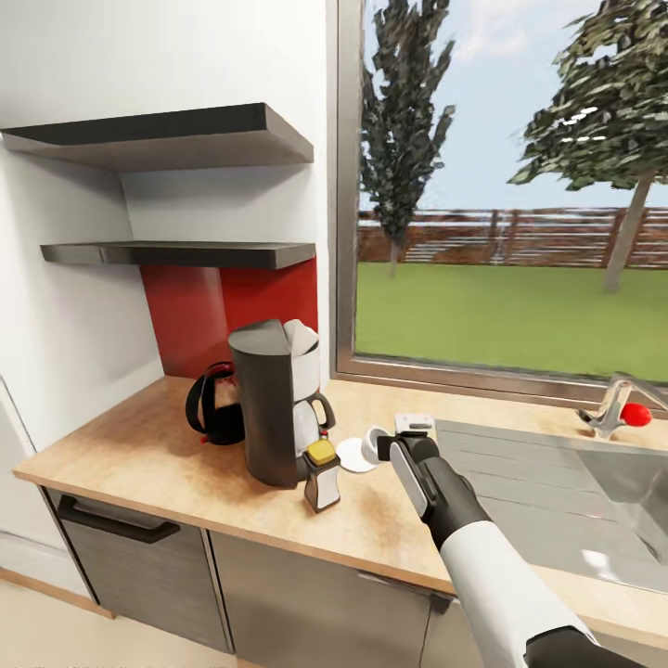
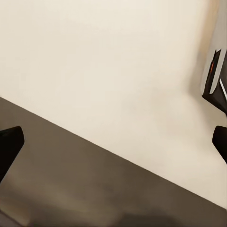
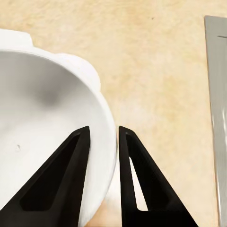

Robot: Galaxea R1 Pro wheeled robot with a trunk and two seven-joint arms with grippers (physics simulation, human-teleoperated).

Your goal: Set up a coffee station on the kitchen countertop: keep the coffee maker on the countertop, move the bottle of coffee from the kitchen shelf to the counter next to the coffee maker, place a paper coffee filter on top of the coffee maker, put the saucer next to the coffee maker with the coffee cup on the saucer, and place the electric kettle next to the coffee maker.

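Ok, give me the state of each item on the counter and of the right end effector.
coffee maker: upright on the countertop.
electric kettle: upright, left of the coffee maker.
bottle of coffee: upright, capped, in front of it.
saucer: flat, bare.
coffee cup: tipped, rim pinched.
right end effector: shut on the cup wall.

Right arm [image 1: 482,547] extends forward from the lower right of the head view, white forearm leading into a dark wrist. Right gripper [image 1: 397,436] points forward and down. In the right wrist view, its two dark fingers [image 3: 71,184] stand close together, pinching a thin white rim [image 3: 111,142] between them, one finger inside the rim and one outside. Left gripper's dark fingertips [image 2: 8,146] appear at opposite edges of the left wrist view, spread wide apart with nothing between them.
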